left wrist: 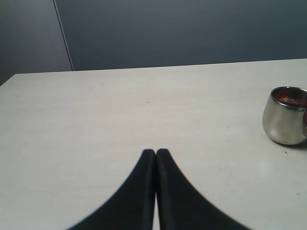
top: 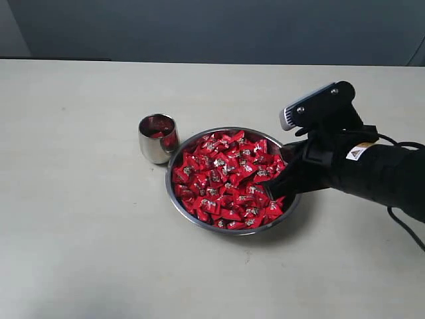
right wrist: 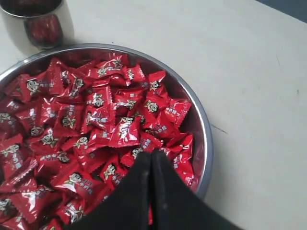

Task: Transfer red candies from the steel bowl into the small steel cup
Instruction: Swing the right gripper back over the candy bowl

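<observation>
the right gripper [top: 274, 193], jaws pressed together, holds its tips above the red candies [top: 222, 174] at the right side of the steel bowl [top: 188, 216]; whether a candy is pinched cannot be told. the small steel cup [top: 157, 141] stands just beside the bowl's far-left rim, across the pile from that gripper. the left gripper [left wrist: 156, 153], also closed, hovers over bare table [left wrist: 96, 120].

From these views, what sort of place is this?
Probably a robot test bench, not a kitchen: a bare pale table against a plain grey wall, a black robot arm, and only a steel bowl of red candies and a small steel cup.
</observation>
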